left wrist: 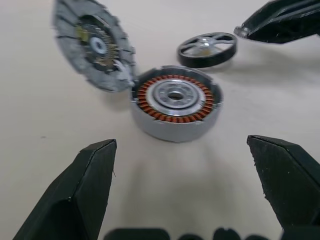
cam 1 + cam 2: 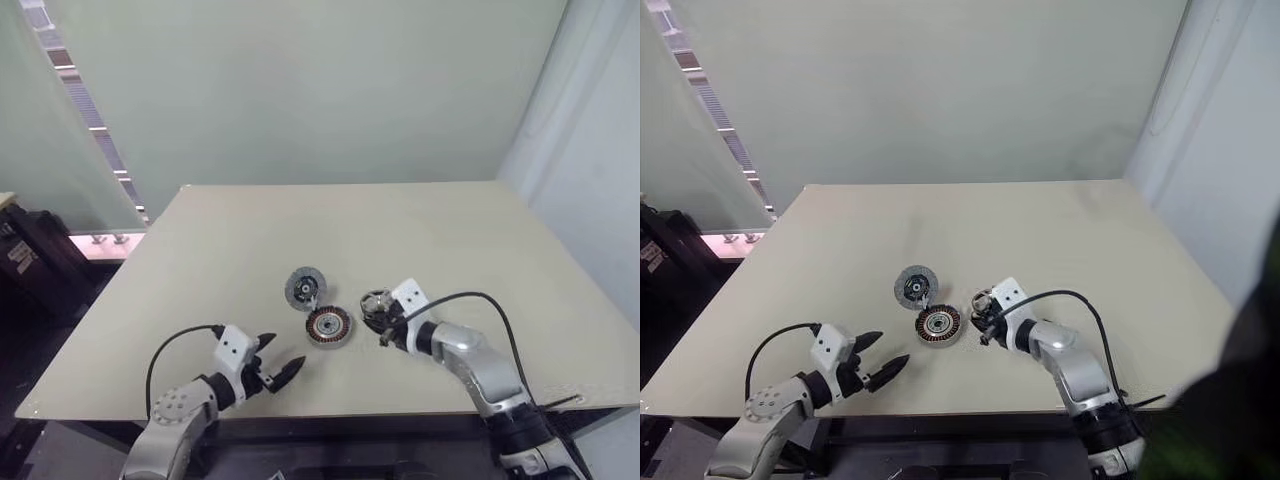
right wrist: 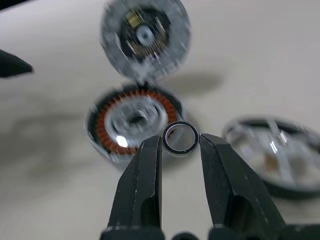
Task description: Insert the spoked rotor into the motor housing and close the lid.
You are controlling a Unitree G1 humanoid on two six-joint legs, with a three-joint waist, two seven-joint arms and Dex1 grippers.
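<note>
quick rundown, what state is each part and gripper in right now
motor housing: open, windings exposed, no rotor inside
lid: tilted up beside the housing's rim, not closed
spoked rotor: flat on the table, not inserted
small black ring: pinched between right gripper's fingertips
right gripper: shut on the ring
left gripper: open, empty

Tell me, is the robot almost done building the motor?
Not yet. The lid is open, leaning beside the housing. The right claw is pinching a tiny black ring beside the housing. The rotor lies on the table, so inserting it and closing the lid remain.
</note>
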